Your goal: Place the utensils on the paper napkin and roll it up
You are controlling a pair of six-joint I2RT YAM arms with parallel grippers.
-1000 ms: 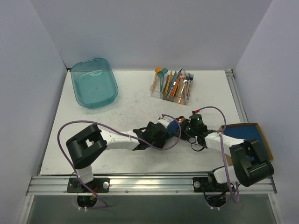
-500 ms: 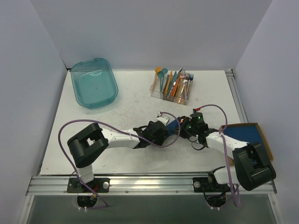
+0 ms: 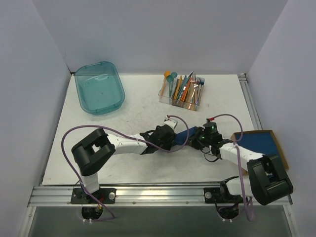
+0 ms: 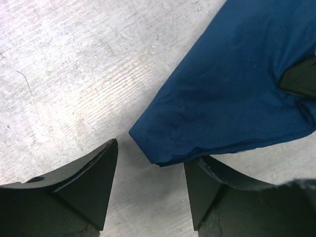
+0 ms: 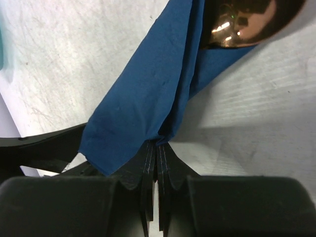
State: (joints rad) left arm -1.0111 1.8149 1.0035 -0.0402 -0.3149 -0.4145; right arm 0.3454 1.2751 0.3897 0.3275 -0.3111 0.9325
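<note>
**Two soft plies, one hard spoon inside**

Your paper napkin lies on the table between the two arms, folded over itself but not yet rolled. It is thin, limp and light. It creases where you pinch it and drapes where you don't, and I judge it will tear if the arms pull against each other. The copper spoon is the opposite: stiff, smooth and probably slippery against paper. Only its bowl shows, poking out of the far end of the fold in the right wrist view. Any other utensil is hidden.

Your right gripper is pinched tight on the near edge of the napkin, with the paper gathered into pleats between its closed pads. Your left gripper is spread wide and holds nothing. It sits low over the table, with the napkin's folded corner just ahead of the gap and close to one of its fingers. Whether that finger touches the paper I cannot tell.

Take hold at the doubled edge or the folded corner, where there are several layers, never on a single ply. Keep the bite shallow and the pull gentle. Roll with the spoon's handle as the core, or the spoon may slide out of the open end.
</note>
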